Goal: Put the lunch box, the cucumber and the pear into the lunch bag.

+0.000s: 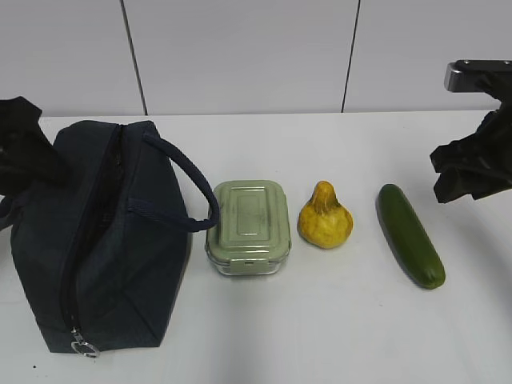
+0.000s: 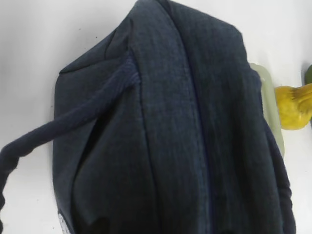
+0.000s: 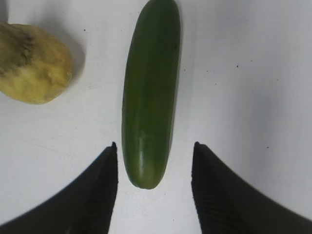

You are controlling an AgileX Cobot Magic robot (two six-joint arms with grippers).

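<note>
White table (image 1: 320, 336) and a pale panelled wall make the scene. On the right side, the right gripper (image 3: 155, 156) is partly open and holds nothing; its two dark ribbed fingers (image 3: 105, 190) stand on either side of one rounded end of the cucumber (image 3: 150, 92), apart from it, not touching. The cucumber is dark green, smooth and a little shiny, a thick straight cylinder lying on the table. Near it lies the pear (image 1: 325, 216), yellow and lumpy with brown marks and a narrow top. Just beside the pear is the lunch box (image 1: 249, 226), clear glass with a pale green clip lid. The lunch bag (image 1: 104, 240), dark navy fabric with looped handles, lies against the box, and a metal ring pull hangs at its near end. The left gripper is not seen in its wrist view, so I cannot tell its state; bag fabric fills most of that view.
</note>
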